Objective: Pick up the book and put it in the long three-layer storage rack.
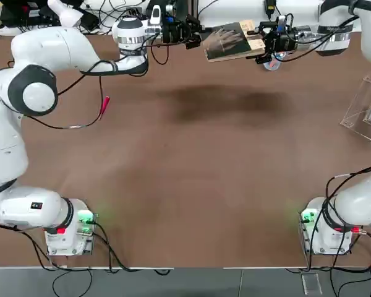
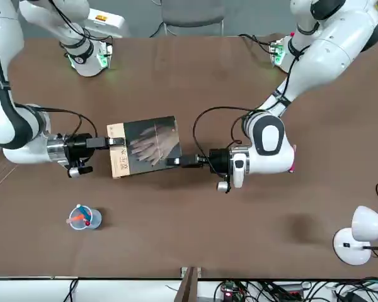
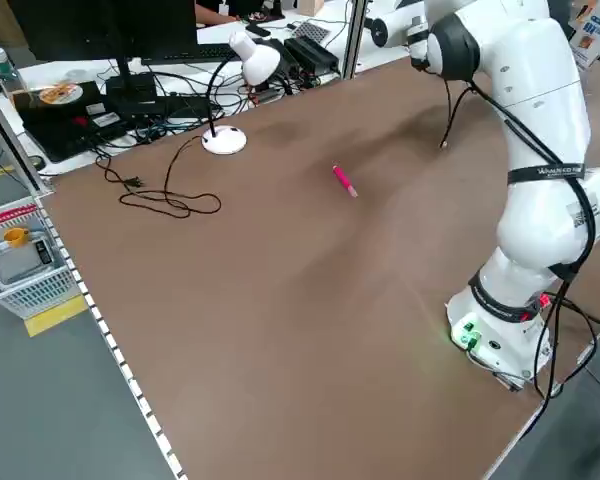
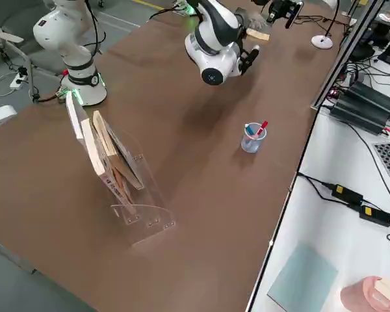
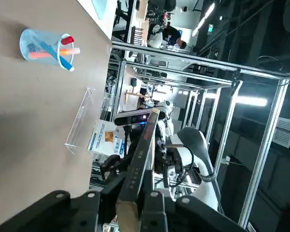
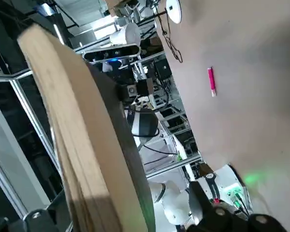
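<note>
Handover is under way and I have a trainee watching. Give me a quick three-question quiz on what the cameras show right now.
1. True or false: the book lies flat on the table.
2. Pick one. The left gripper is: A, open beside the book; B, shut on the book's edge; C, parked far from the book.
3. Fill in: the right gripper, fingers open, stands at the book's edge that carries the ___.

Key
1. False: it is held up in the air above the table.
2. B.
3. The tan strip.
</note>
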